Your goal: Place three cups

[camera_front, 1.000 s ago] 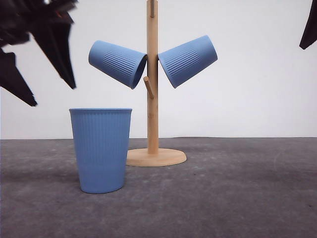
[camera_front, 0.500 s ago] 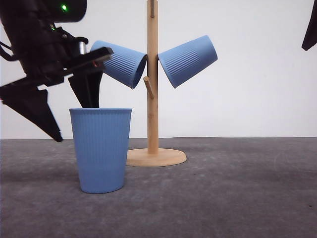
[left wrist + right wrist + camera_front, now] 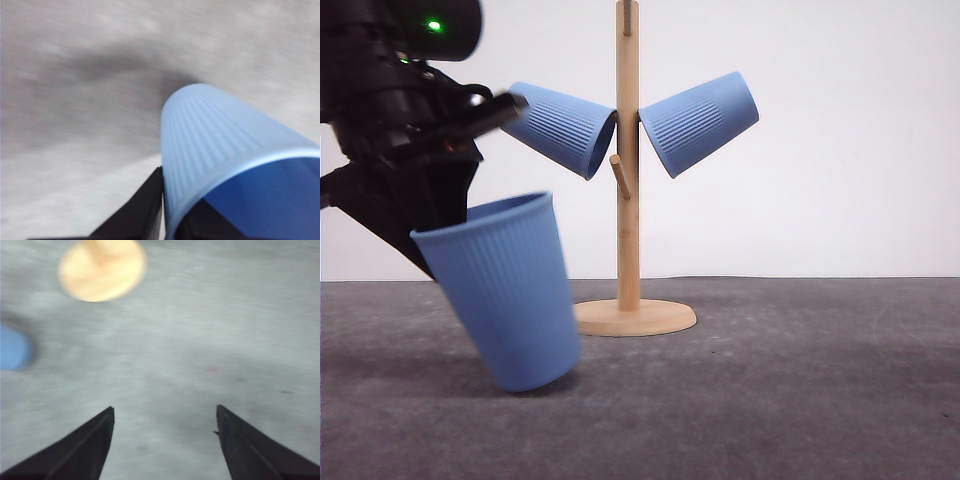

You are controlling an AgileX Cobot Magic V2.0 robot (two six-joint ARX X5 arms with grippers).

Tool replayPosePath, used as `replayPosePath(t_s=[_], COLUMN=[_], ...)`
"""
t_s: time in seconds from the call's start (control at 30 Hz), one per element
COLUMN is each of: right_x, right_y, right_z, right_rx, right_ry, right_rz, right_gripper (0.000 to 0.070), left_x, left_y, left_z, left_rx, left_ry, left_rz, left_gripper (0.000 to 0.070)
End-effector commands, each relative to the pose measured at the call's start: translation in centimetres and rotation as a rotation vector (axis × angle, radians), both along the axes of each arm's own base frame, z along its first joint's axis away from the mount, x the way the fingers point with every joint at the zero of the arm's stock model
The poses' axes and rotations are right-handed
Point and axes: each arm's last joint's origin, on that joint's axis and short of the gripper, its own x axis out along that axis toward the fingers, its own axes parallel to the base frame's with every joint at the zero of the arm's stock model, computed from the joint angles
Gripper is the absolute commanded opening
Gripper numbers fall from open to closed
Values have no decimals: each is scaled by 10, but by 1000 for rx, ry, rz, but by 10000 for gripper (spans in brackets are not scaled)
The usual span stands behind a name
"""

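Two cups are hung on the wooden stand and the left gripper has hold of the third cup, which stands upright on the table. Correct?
Not quite. The third cup is tilted, not upright, as the front view shows. The left gripper does grip its rim, and two cups do hang on the wooden stand.

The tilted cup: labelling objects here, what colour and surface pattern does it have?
The tilted cup is light blue with fine vertical ribbing, seen best in the front view.

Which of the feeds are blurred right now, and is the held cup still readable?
Front view: sharp on the stand and hung cups, slight smear on the left gripper and tilted cup. Left wrist view: table streaked by motion blur, cup ribbing readable. Right wrist view: soft throughout; stand base a fuzzy disc, right gripper edges clearer.
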Motion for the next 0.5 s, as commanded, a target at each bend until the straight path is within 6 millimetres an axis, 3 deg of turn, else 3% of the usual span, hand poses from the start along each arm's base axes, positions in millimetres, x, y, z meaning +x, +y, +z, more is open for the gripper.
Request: replayPosePath(t_s=[0.0, 0.2, 0.33, 0.47], right_x=[-4, -12, -12, -7], right_y=[1, 5, 9, 13], right_z=[1, 4, 11, 22], right_rx=[64, 277, 450, 604], right_ry=[8, 90, 134, 154], right_rz=[11, 102, 201, 310], right_gripper=[401, 410, 431, 451], left_x=[-6, -20, -19, -17], left_y=[1, 13, 9, 1], left_z=[5, 21, 33, 41], left_rx=[-130, -446, -652, -751], left_ry=[3, 33, 40, 24], left_rz=[-47, -174, -264, -318], left_gripper=[9, 9, 9, 9])
